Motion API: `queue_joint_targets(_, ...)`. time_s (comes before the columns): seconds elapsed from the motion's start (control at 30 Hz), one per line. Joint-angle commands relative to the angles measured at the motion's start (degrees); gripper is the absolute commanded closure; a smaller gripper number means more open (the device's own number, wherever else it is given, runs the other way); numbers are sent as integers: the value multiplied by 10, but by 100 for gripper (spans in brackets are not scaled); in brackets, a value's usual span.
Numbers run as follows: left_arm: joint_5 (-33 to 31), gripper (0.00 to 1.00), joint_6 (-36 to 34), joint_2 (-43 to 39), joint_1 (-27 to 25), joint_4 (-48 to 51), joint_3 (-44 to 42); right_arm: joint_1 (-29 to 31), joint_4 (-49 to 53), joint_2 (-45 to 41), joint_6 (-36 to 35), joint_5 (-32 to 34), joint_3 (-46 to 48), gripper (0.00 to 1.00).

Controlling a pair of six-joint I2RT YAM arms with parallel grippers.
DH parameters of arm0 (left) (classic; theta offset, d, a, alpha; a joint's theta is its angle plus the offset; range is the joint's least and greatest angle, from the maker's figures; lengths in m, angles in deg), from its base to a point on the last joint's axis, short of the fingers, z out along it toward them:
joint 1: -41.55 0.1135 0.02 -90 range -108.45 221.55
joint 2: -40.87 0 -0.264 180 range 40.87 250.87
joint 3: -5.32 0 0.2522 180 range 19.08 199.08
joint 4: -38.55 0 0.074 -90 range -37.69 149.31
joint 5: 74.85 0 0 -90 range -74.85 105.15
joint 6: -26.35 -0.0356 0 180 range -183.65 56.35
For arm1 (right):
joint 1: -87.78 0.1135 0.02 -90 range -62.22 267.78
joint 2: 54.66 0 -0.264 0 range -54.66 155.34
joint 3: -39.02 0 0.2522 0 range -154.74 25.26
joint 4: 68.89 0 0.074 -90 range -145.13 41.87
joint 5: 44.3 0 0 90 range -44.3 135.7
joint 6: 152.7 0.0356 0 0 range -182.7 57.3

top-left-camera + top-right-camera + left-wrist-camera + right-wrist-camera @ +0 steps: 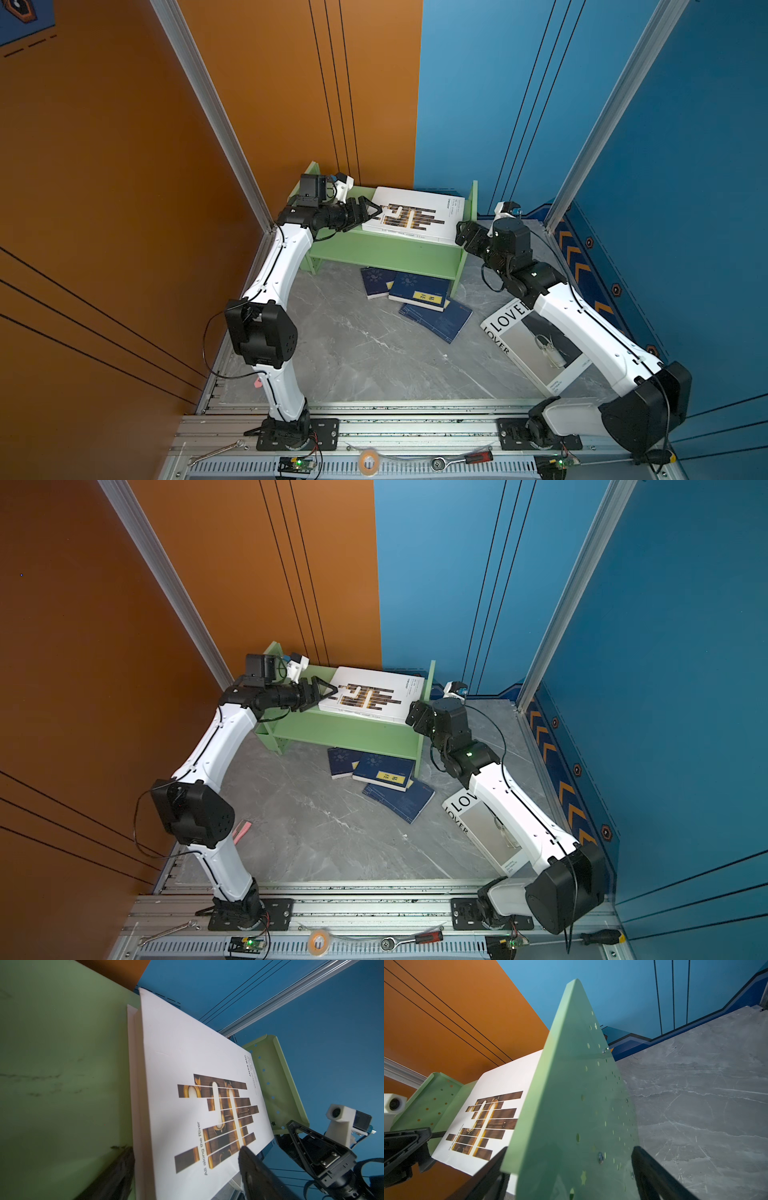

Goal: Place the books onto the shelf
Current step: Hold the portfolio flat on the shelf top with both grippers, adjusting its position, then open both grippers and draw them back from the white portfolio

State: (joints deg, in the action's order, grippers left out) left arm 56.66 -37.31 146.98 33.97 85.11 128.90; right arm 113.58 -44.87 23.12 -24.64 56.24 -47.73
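Observation:
A large white book with a black-gold block pattern [415, 212] [374, 692] lies flat on top of the light green shelf [386, 251]. My left gripper [371, 212] [186, 1149] is open and straddles the book's left end, one finger over the cover [253, 1165]. My right gripper [462, 237] [570, 1149] is open astride the shelf's peg-holed right side panel [571, 1095]. Three navy books [419, 289] lie overlapping on the grey floor in front of the shelf. The white "LOVER" book [523, 345] lies at the right, partly under my right arm.
Orange and blue walls stand close behind the shelf. A metal rail runs along the front, holding a wrench [216, 453], a tape roll [368, 460] and a red-handled ratchet [461, 460]. A pink scrap [241, 831] lies by my left arm.

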Motion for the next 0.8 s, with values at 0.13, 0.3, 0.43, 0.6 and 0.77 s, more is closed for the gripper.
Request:
queue_joint_targets(0.13,-2,20,-17,5,-2,20,-1,4,-2,28,-4,3,-25,10)
queue_joint_targets(0.3,7,20,-22,-2,-12,20,-2,10,5,37,-1,1,-32,11)
queue_joint_targets(0.43,10,20,-29,-8,-22,20,-5,12,8,37,-3,1,-34,11)
queue_joint_targets(0.6,17,20,-31,-11,-30,20,-8,14,6,37,-3,-2,-34,11)
queue_joint_targets(0.77,-8,19,-31,-25,-25,20,-18,14,17,32,-7,1,-33,11)
